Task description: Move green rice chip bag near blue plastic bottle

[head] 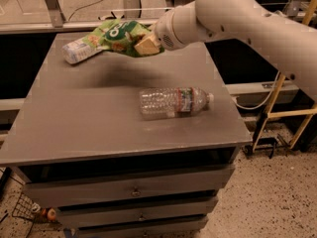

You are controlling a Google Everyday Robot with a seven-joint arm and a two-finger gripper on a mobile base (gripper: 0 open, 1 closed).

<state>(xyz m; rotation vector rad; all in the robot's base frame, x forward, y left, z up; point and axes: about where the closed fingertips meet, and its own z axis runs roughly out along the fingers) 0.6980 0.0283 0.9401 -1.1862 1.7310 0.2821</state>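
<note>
A single camera stands high in front of the grey cabinet [99, 133], tilted down across its top toward the far edge. It is close: the top fills the middle, drawers [133, 190] run along the bottom, floor [277, 197] shows lower right. The gripper [146, 43] sits upper middle, clasping the green bag [119, 33].
</note>
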